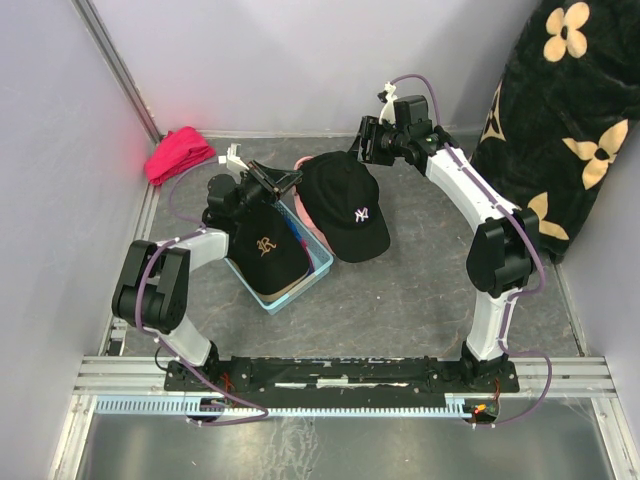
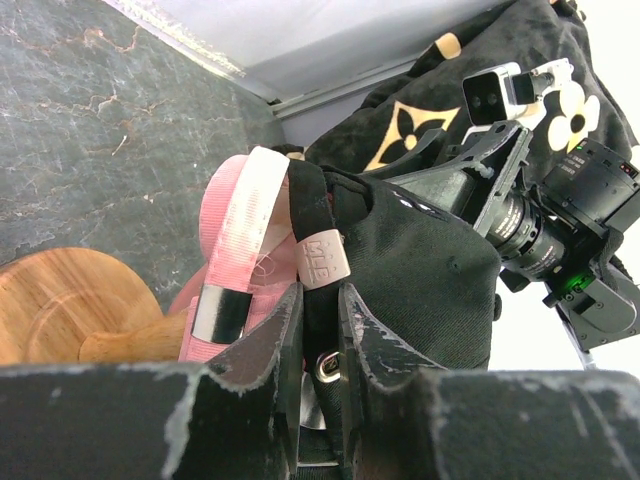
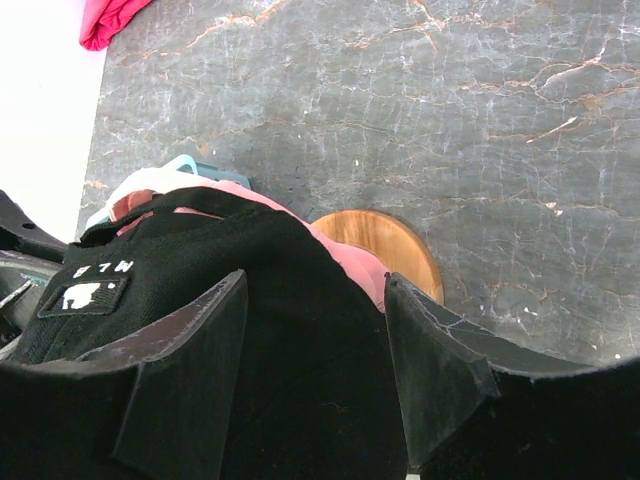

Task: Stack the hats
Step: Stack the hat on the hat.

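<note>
A black cap with a white NY logo [image 1: 345, 205] sits on top of a light pink cap [image 2: 235, 215], which rests on the wooden stand [image 3: 385, 240]. My left gripper [image 1: 283, 183] is shut on the black cap's rear strap [image 2: 318, 225], seen close up in the left wrist view [image 2: 320, 295]. My right gripper [image 1: 365, 148] is open at the cap's far side; its fingers [image 3: 315, 285] straddle the black crown [image 3: 230, 300]. A second black cap with a gold logo [image 1: 265, 250] lies on a tan cap [image 1: 285, 290] in the basket.
A light blue basket [image 1: 320, 270] holds the other caps at centre left. A red-pink cloth bundle [image 1: 180, 153] lies in the back left corner. A black blanket with tan flowers [image 1: 560, 120] leans at the right wall. Grey walls close the back and left.
</note>
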`<state>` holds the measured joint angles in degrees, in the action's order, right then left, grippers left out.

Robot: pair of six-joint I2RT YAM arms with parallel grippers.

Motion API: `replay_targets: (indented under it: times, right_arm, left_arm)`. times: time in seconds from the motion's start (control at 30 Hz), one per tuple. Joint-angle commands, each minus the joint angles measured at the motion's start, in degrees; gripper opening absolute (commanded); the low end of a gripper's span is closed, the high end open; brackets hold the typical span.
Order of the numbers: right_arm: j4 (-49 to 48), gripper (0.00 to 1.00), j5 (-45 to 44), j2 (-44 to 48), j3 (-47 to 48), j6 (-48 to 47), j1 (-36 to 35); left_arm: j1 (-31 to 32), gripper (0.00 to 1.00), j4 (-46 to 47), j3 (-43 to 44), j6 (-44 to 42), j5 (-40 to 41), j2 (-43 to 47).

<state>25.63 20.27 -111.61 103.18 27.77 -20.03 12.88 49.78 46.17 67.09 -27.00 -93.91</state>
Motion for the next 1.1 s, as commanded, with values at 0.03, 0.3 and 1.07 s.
replay_targets:
  times: [0.03,0.3,1.07]
  right_arm:
    - [1.33,0.65,-1.72,1.83,-0.25,-0.23,-0.49]
    - [-1.09,0.66,-5.06,5.94,-4.78,0.29,0.58]
    - [-22.77,0.73,-11.09,37.47,-45.88,16.37,6.85]
  left_arm:
    - [0.14,0.09,-1.98,-0.84,-2.88,1.39,1.84]
    - [0.15,0.09,-1.9,-1.53,-2.94,1.08,1.9]
    - [0.01,0.07,-3.86,-2.4,-3.68,2.36,3.38]
